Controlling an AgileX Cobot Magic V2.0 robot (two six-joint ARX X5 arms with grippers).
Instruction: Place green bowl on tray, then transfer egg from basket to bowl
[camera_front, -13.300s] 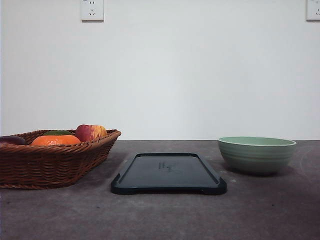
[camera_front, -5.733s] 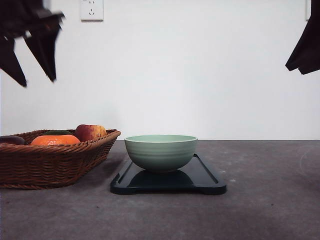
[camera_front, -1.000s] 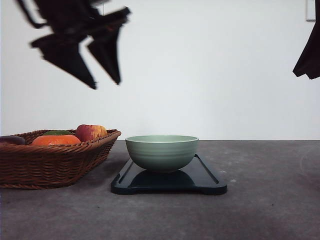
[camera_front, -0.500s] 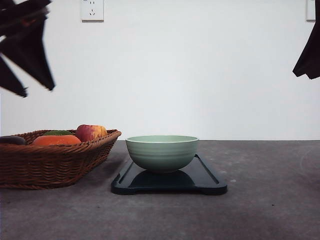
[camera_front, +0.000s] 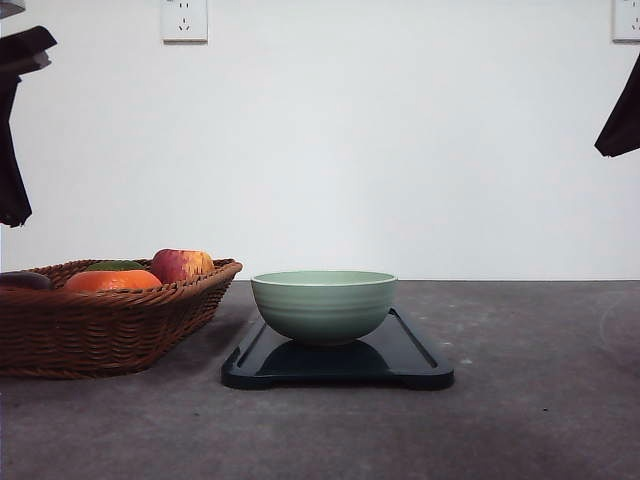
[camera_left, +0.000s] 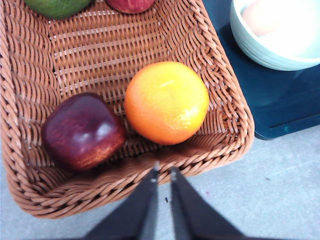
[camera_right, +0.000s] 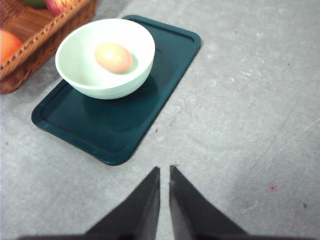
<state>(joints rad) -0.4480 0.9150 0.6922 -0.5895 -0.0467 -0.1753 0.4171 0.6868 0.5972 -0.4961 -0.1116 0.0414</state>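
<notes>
Grey speckled tabletop (camera_front: 520, 430); plain white wall (camera_front: 400, 150) behind, socket (camera_front: 184, 19) high up. Green bowl (camera_right: 105, 58) on tray (camera_right: 100, 130), egg (camera_right: 114, 57) inside bowl. Basket (camera_left: 210, 85) just beside tray, holds orange (camera_left: 166, 102) and dark red fruit (camera_left: 83, 131). Left end effector (camera_left: 161, 175) empty, fingers nearly together, above basket's near rim. Right end effector (camera_right: 164, 172) empty, fingers nearly together, well apart from bowl.

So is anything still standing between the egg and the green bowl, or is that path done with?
Nothing visible stands in the way: the egg already lies inside the green bowl, which sits on the tray. The basket beside it holds other fruit. Both the left gripper and right gripper are shut and hold nothing.
</notes>
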